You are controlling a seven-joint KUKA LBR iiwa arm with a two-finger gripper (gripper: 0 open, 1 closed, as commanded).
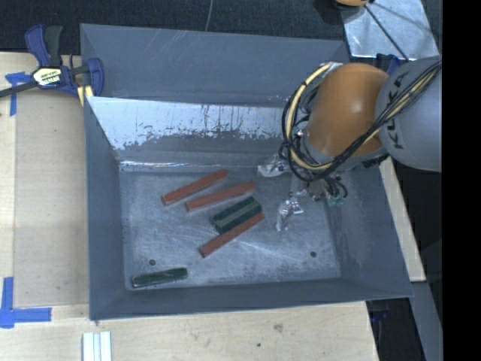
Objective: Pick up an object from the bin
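The gripper [288,213] hangs low in the bin [105,201], just right of the dark green bars [237,213]. I cannot tell if it is open or closed. The bars lie mid-floor, with the long axis rising toward the right. It is best to move left over them and grip across the narrow width.

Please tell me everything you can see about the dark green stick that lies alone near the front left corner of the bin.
The dark green stick is long and thin, with a dull surface; its material is unclear. It lies flat on the bin floor, almost parallel to the wall at the view's bottom edge, its right end a little further up the view. Only the floor touches it; the other sticks lie apart, nearer the middle.
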